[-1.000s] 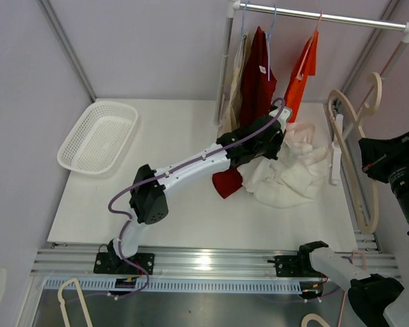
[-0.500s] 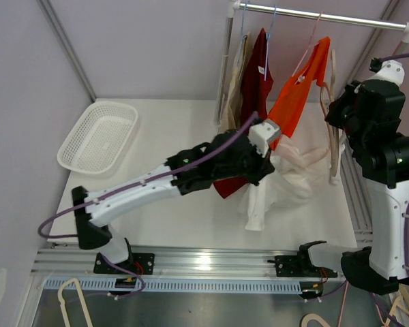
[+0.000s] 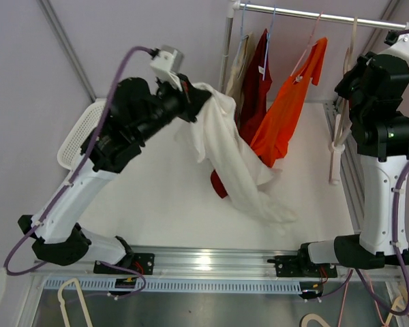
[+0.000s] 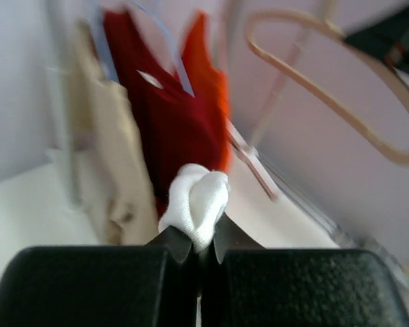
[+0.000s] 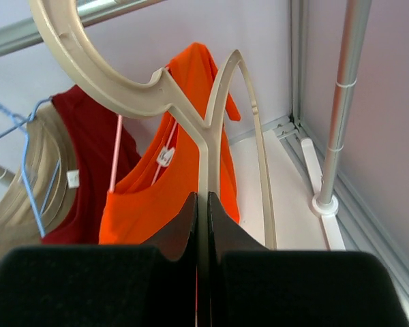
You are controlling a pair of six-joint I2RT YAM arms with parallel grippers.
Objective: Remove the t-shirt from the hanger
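My left gripper [image 3: 195,97] is raised high over the table's left half and is shut on a bunch of the white t-shirt [image 3: 232,160]. The shirt hangs down from it, and its lower end lies on the table. In the left wrist view the white cloth [image 4: 199,199] is pinched between the jaws of the left gripper [image 4: 203,238]. My right gripper [image 3: 345,83] is up at the right, shut on the bare beige hanger [image 3: 339,133]. In the right wrist view the hanger [image 5: 126,95] runs between the jaws of the right gripper [image 5: 202,208], its hook close to the rail.
A metal rail [image 3: 313,15] at the back carries a beige garment [image 3: 237,65], a dark red shirt [image 3: 255,85] and an orange shirt [image 3: 286,112] on hangers. A white basket [image 3: 75,146] sits at the far left, partly behind my left arm. The rail's post [image 5: 341,102] stands at the right.
My left arm has swung up and to the left, pulling the white t-shirt off the table. My right arm has moved with the hanger towards the rail.
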